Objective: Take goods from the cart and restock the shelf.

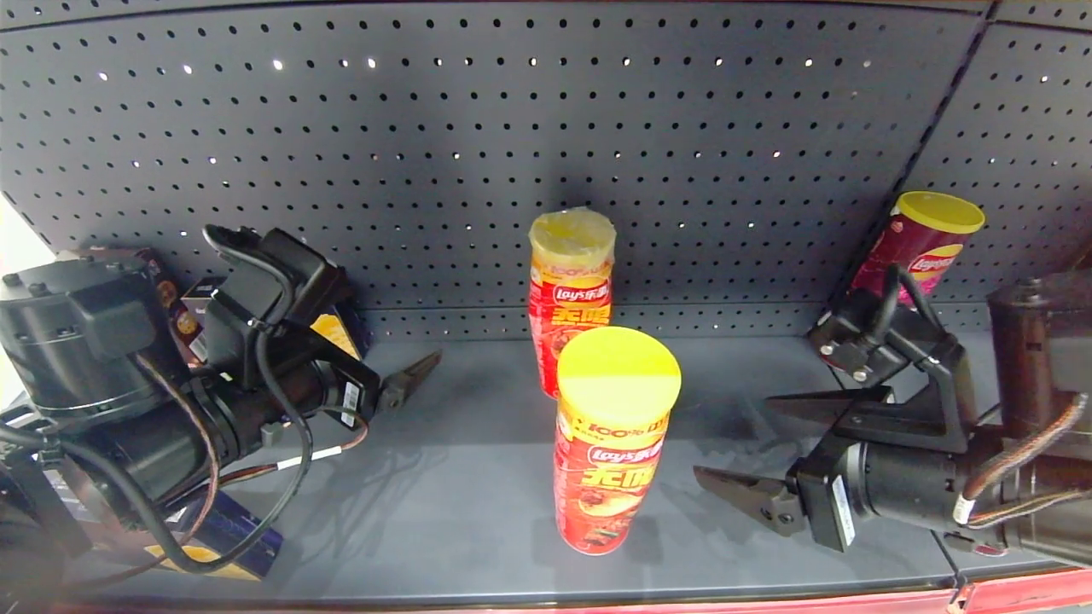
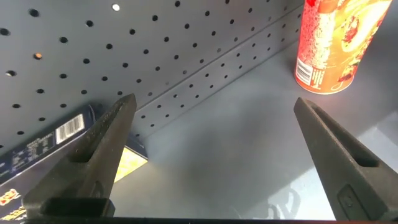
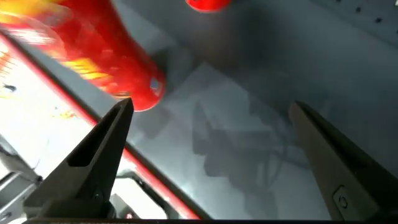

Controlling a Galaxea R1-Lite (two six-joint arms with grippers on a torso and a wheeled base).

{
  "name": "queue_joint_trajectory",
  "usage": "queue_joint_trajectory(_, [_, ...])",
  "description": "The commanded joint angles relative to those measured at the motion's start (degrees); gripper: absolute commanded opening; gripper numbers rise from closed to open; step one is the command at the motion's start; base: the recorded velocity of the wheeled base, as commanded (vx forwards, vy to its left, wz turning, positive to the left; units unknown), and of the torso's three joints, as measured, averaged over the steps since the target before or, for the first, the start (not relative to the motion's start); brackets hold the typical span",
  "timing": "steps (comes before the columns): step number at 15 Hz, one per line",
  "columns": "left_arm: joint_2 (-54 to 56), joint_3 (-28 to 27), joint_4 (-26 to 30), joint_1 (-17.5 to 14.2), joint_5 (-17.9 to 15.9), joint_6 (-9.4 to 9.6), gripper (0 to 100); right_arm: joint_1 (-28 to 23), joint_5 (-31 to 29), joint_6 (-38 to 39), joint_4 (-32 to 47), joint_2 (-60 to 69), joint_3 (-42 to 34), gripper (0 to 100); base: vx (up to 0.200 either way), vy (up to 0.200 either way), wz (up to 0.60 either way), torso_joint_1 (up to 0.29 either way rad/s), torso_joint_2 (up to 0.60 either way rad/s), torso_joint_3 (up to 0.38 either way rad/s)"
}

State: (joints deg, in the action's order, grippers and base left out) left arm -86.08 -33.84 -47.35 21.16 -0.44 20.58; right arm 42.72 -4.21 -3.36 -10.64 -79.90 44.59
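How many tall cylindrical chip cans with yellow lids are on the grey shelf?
3. One red can with a yellow lid stands front centre; a second red can stands behind it, near the pegboard; a purple can is far right, behind the right arm. The arms may hide more.

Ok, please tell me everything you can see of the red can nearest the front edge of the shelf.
The front can is a tall round tube, seemingly cardboard, with a red printed wrap and a flat yellow lid, closed. It stands upright on the grey shelf near its front edge, just before a second similar can. The open right gripper is to its right, not touching it.
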Motion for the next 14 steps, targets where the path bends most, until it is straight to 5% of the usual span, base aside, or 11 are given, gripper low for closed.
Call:
queue_joint_trajectory(1, [0.2, -0.2, 0.0, 0.0, 0.0, -0.01, 100, 0.3, -0.2, 0.0, -0.3, -3.4, 0.1, 100, 0.000, 0.000, 0.00, 0.000, 0.00, 0.000])
queue_joint_trajectory(14, [0.1, -0.5, 0.1, 0.0, -0.2, -0.01, 100, 2.0, -0.6, 0.0, -2.5, -10.5, 4.8, 100, 0.000, 0.000, 0.00, 0.000, 0.00, 0.000])
